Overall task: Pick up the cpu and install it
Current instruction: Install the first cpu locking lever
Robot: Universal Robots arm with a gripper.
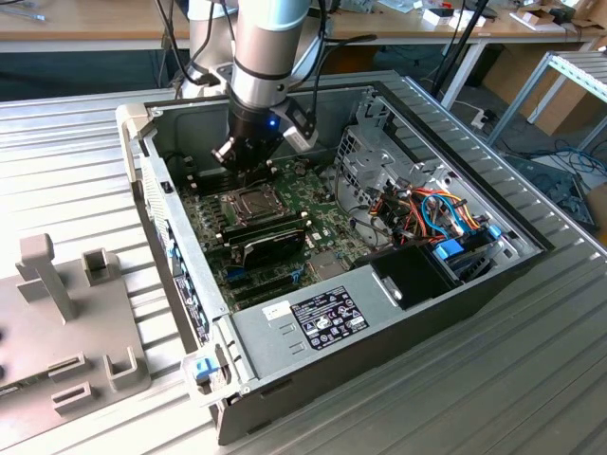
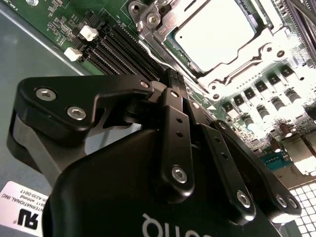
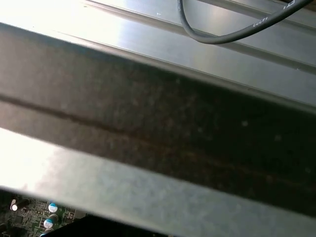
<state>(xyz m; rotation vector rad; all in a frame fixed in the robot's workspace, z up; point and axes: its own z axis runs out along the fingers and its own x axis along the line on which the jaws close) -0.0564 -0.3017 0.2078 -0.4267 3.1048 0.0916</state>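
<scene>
Already the cpu (image 2: pixel 217 34) lies in its socket (image 2: pixel 153 22) on the green motherboard (image 1: pixel 318 223).
The gripper (image 1: pixel 250 171) hovers just above it inside the open computer case (image 1: pixel 379 379), fingers (image 2: pixel 174 133) drawn together, holding nothing.

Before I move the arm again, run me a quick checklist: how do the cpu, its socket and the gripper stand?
1. cpu lying inside the socket frame: ok.
2. cpu seated flat and square: cannot tell.
3. socket frame latched down: cannot tell.
4. gripper free of the cpu: ok, it is shut and sits by the frame's edge, not on the chip.
</scene>
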